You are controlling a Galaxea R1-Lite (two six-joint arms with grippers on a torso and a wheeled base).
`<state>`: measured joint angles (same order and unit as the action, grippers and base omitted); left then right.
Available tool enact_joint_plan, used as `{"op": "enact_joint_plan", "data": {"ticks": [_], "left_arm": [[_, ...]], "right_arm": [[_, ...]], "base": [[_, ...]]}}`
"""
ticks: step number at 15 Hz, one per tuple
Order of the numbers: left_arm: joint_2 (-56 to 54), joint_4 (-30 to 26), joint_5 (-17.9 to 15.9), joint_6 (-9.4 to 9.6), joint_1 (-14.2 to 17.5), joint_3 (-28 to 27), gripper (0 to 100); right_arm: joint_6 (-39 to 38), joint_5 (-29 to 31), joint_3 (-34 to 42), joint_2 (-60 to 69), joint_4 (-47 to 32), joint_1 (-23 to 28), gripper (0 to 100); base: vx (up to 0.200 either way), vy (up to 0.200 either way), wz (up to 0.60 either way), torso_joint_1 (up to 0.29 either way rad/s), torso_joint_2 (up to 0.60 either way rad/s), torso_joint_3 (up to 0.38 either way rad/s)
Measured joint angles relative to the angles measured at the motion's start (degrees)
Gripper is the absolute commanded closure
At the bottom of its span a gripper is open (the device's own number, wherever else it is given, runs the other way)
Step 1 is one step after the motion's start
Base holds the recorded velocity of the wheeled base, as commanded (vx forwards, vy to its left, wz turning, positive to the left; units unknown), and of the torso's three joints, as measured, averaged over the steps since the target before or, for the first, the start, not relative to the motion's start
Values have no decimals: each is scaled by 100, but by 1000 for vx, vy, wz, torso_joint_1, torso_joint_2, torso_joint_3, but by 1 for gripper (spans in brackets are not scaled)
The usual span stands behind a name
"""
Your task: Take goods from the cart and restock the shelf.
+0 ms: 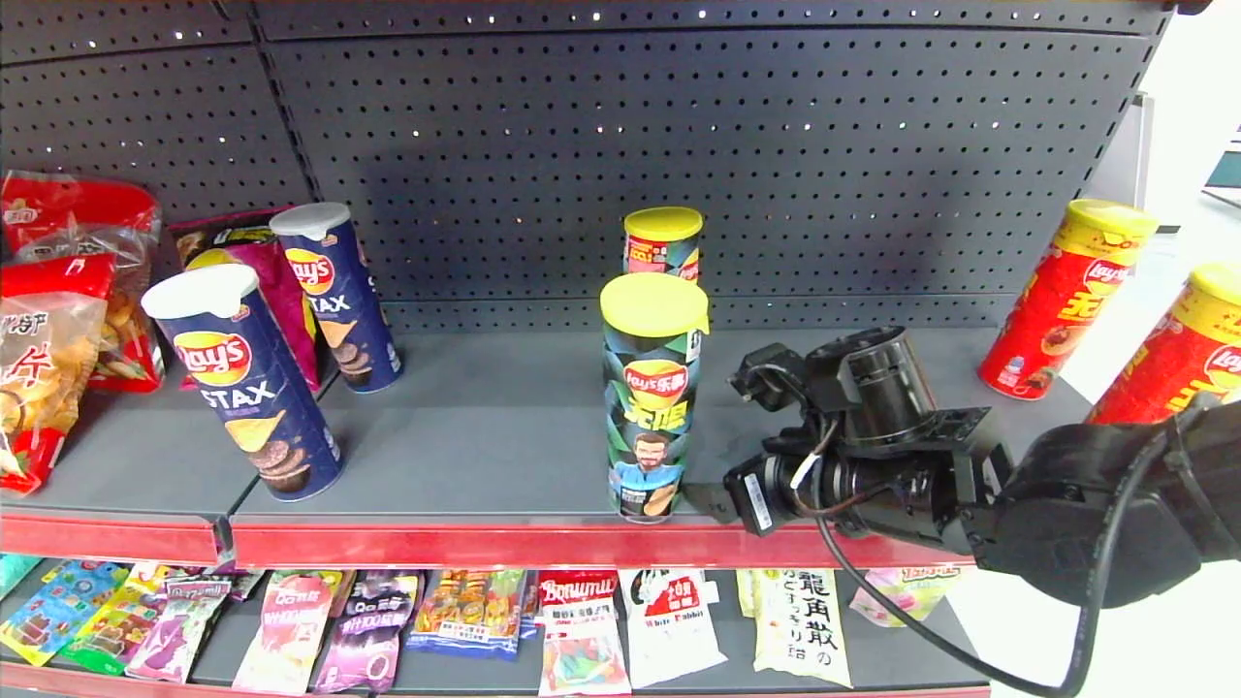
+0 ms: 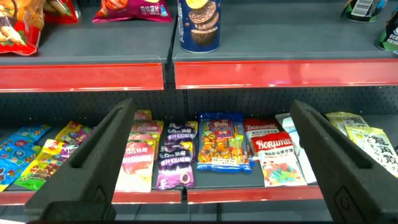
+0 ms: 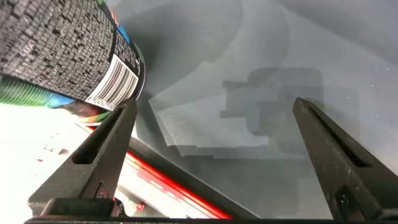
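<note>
A green chip can with a yellow lid [image 1: 652, 407] stands upright at the front edge of the grey shelf [image 1: 485, 427]. A second one [image 1: 663, 242] stands behind it. My right gripper [image 1: 708, 499] hangs low at the shelf's front edge, just right of the front can. In the right wrist view the gripper [image 3: 214, 106] is open with only bare shelf between its fingers, and the can [image 3: 68, 56] lies just outside one finger [image 3: 106, 149]. My left gripper [image 2: 212, 106] is open and empty, facing the lower shelf of candy bags [image 2: 217, 143].
Two blue cans [image 1: 242, 378] [image 1: 334, 291] stand on the shelf's left, beside snack bags [image 1: 58, 320]. Two red cans [image 1: 1066, 291] [image 1: 1178, 349] stand at the right end. A red price rail [image 1: 485, 545] runs along the front. There is free shelf between the blue and green cans.
</note>
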<state>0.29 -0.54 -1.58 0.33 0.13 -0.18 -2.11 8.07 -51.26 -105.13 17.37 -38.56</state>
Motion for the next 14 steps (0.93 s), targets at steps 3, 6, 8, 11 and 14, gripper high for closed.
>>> {"op": "enact_joint_plan", "data": {"ticks": [3,6,8,11,14], "left_arm": [[0,0,0,2,0,0,0],[0,0,2,0,0,0,0],[0,2,2,2,0,0,0],[0,0,0,2,0,0,0],[0,0,2,2,2,0,0]], "right_arm": [[0,0,0,-11,0,0,0],[0,0,68,37,2,24,0],[0,-5,217,285,4,77,0],[1,-20,722,1156,0,135,0],[182,-46,1596,2495,-30,188,0]], "base": [[0,0,0,0,0,0],[0,0,0,0,0,0],[0,0,0,0,0,0],[0,0,0,0,0,0],[0,0,0,0,0,0]]}}
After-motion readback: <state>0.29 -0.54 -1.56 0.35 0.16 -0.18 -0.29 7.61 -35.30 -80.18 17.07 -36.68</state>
